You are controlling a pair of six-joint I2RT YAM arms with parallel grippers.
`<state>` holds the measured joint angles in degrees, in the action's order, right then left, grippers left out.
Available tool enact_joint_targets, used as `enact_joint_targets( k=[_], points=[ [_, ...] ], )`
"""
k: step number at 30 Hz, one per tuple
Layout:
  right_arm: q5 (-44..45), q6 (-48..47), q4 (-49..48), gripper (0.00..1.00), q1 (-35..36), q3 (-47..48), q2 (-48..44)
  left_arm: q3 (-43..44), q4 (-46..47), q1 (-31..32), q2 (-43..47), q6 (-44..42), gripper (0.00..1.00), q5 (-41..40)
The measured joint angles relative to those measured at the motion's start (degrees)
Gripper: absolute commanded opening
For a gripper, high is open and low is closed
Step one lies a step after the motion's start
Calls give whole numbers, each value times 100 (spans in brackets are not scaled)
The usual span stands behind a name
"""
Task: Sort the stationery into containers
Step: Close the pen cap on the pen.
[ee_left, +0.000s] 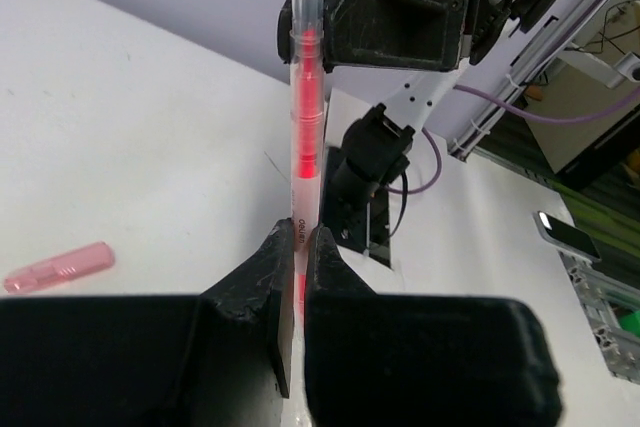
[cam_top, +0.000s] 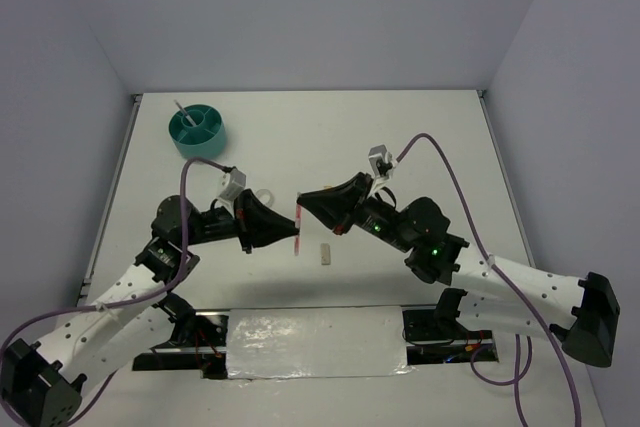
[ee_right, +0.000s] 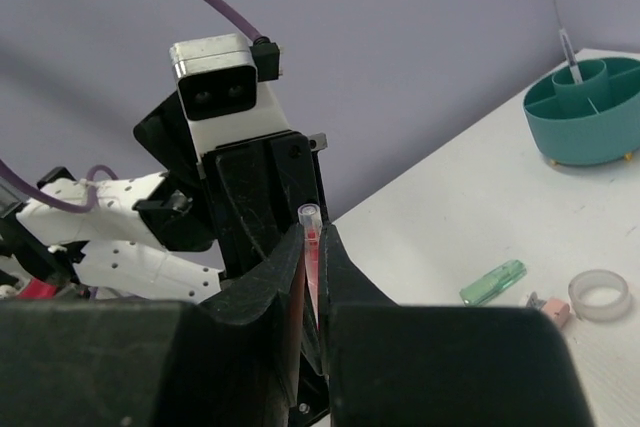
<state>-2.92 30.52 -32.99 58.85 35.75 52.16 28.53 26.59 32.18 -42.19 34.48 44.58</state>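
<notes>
Well to the right of the teal cup (cam_top: pixel 197 130), the pink pen (ee_left: pixel 305 137) is held aloft. It is likely light, stiff and smooth-barrelled, and best gripped across mid-barrel. The left pincer (ee_left: pixel 300 247) is clenched on its lower barrel. The right pincer (ee_right: pixel 312 247) straddles its upper end, barely parted; whether it grips cannot be told.
</notes>
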Motion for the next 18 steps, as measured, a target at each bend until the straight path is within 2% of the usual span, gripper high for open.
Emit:
enact_joint_targets(
  k=[4,5,6,12,15,18],
  points=[
    [-142,-122,402,21,4,413,4,9,260,0,114,-61,0,-116],
    [-184,-146,481,30,4,487,4,22,299,2,116,-111,0,-131],
    [-232,-151,544,35,4,549,4,37,348,4,116,-140,0,-157],
    [-533,-186,1019,37,59,592,24,181,570,0,236,-278,0,-457],
    [-603,-186,1145,51,66,592,26,197,656,0,282,-289,0,-525],
    [-645,-219,1169,53,72,592,26,201,684,0,264,-284,0,-531]
  ],
)
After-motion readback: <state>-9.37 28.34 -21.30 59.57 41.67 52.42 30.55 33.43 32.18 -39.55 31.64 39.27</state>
